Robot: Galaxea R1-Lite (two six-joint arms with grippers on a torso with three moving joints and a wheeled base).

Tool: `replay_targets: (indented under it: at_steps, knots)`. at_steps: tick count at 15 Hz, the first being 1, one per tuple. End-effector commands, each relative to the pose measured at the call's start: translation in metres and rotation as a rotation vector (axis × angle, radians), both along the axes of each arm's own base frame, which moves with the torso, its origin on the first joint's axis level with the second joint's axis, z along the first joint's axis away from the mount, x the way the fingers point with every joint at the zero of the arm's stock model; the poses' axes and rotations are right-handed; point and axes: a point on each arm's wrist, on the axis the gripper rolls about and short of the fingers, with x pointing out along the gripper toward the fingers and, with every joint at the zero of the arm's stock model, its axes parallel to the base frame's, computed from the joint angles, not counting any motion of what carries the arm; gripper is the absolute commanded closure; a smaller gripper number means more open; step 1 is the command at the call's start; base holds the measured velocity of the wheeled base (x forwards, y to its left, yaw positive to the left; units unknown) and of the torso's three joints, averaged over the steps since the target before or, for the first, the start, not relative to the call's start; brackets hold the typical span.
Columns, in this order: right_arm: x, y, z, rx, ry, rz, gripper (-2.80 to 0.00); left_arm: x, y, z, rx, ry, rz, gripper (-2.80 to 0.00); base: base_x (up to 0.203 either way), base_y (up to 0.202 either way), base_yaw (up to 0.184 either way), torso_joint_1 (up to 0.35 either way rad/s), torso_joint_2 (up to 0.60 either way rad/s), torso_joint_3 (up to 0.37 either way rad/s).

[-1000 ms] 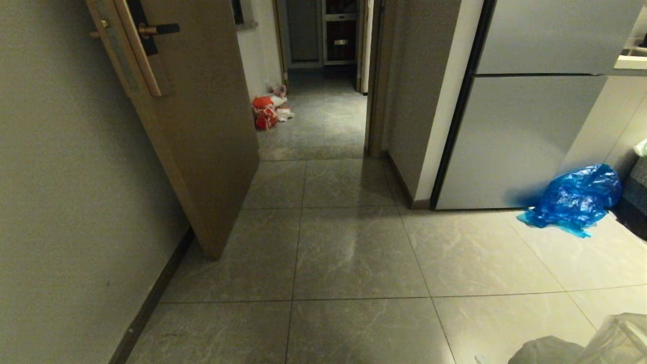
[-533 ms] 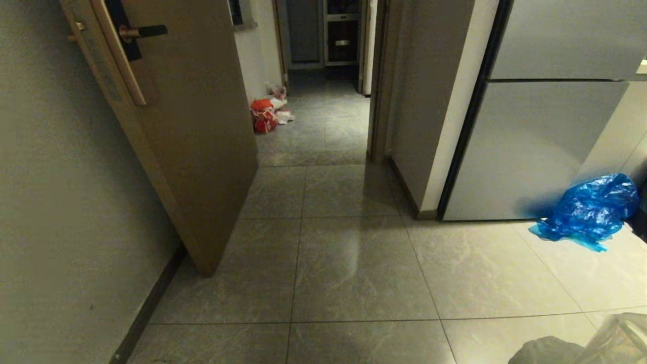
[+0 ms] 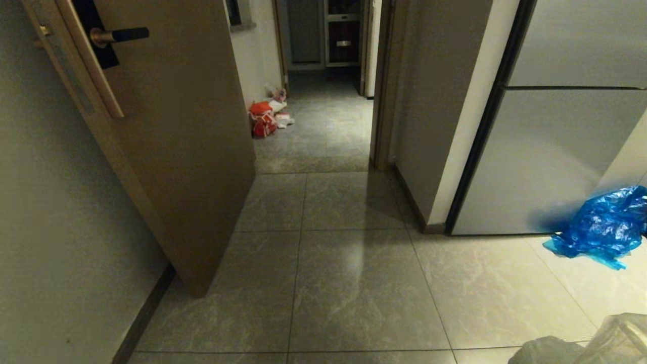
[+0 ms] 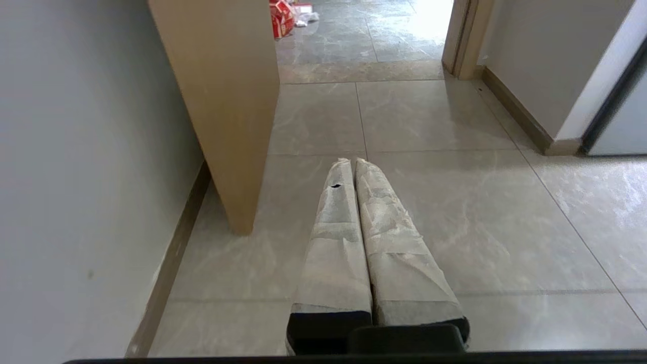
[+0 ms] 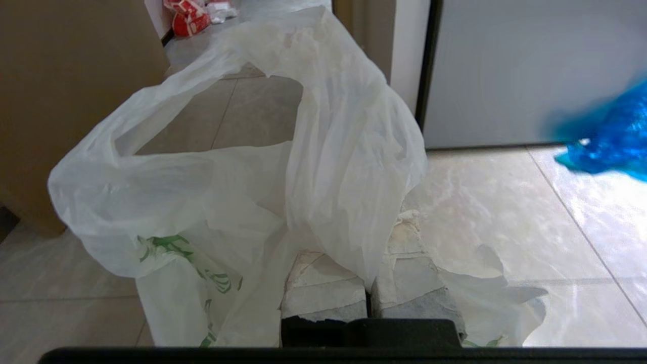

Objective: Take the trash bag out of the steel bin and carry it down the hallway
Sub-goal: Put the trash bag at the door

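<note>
The trash bag (image 5: 227, 192), thin white plastic with green marks, hangs from my right gripper (image 5: 371, 242), which is shut on a fold of it. The bag billows in front of the fingers and hides their tips. A corner of the bag (image 3: 596, 344) shows at the bottom right of the head view. My left gripper (image 4: 352, 162) is shut with nothing in it and points at the floor tiles. The hallway (image 3: 323, 126) with grey marbled tiles runs straight ahead through a doorway. The steel bin is out of view.
An open wooden door (image 3: 177, 151) juts in from the left wall (image 3: 50, 227). A grey fridge (image 3: 556, 151) stands on the right with a blue plastic bag (image 3: 606, 227) at its foot. An orange-red bag (image 3: 262, 121) lies by the hallway's left wall.
The whole view has moved forward toward the doorway: door, fridge and blue bag appear closer and lower. The trash bag keeps its place in the corner of the head view.
</note>
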Motion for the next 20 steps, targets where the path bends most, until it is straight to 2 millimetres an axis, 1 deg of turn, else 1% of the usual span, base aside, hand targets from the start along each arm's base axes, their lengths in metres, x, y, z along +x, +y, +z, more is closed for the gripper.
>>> replay_targets:
  at_steps: [1,20]
  knots:
    - [0.0001,0.0,0.0,0.0,0.002,0.0,0.0,0.0,0.0,-0.0001,0.0,0.001,0.0,0.0,0.191,0.0,0.003,0.007,0.01,0.002]
    - [0.0001,0.0,0.0,0.0,0.002,0.0,0.0,0.0,0.0,-0.0001,0.0,0.001,0.0,0.0,0.193,0.0,0.001,0.002,0.0,0.003]
